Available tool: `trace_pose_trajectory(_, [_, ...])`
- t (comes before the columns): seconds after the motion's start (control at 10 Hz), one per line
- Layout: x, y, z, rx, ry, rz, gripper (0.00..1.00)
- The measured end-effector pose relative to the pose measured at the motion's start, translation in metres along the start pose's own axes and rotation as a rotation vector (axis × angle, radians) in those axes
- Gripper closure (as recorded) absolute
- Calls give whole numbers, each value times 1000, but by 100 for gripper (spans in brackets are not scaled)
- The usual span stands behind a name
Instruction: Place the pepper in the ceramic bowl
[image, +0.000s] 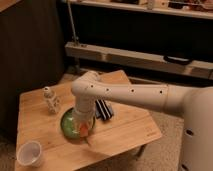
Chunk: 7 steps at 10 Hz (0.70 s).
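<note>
The pepper (83, 129) is held at the bowl's near right rim, its tip pointing down past the edge. The bowl (67, 123) sits on the table (125, 125), with a cup (29, 153) well in front of it. The gripper (84, 126) is closed on the pepper (fingers mostly hidden). The pepper should be brought over the bowl's middle before it is released.

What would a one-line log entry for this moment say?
gripper: over ceramic bowl | pepper: at gripper, above bowl's right edge | release: not yet visible
</note>
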Motion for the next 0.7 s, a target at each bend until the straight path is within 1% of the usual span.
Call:
trace_pose_trajectory(0.2, [29, 25, 29, 33, -56, 81, 89])
trace_pose_trajectory(0.3, [40, 34, 42, 46, -77, 110, 89])
trace_pose_trajectory(0.4, [54, 38, 60, 68, -108, 136, 89])
trace_pose_trajectory(0.5, [62, 39, 70, 92, -123, 143, 89])
trace_pose_trajectory(0.6, [63, 39, 75, 105, -132, 140, 89])
trace_pose_trajectory(0.7, [65, 32, 79, 128, -134, 123, 89])
